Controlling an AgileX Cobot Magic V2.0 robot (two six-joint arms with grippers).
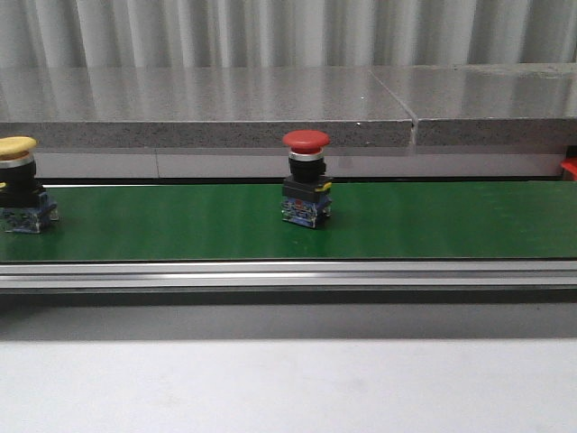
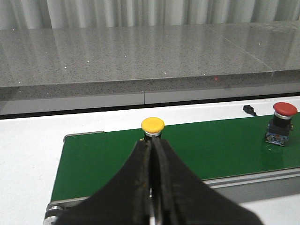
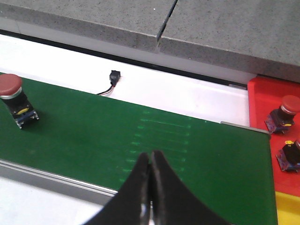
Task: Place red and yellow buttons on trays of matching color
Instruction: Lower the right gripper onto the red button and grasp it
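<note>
Red button (image 1: 306, 189): stood upright mid-belt on the green conveyor (image 1: 433, 221).
Yellow button (image 1: 20, 184): upright at the belt's left end.
Red tray (image 3: 269, 105): beyond the belt's right end, holding two buttons.
Left gripper (image 2: 153, 187): jaws closed, empty, above the belt.
Right gripper (image 3: 150, 190): jaws closed, empty.

Light is even and fairly bright in all three views, seeming to come from above. The stone ledge (image 1: 207, 104) carries pale vertical streaks of reflection, and in the left wrist view it sparkles with tiny glints well beyond the fingers (image 2: 143, 187). The green belt (image 1: 433, 221) is matte, with little glare. The red button (image 1: 306, 190) casts only a faint, soft shadow at its base. The metal rail (image 1: 288, 273) shows a bright strip. Both wrist views render the dark fingers (image 3: 140, 197) soft and slightly out of focus, their detail lost in black. The front view is mildly grainy and soft.
</note>
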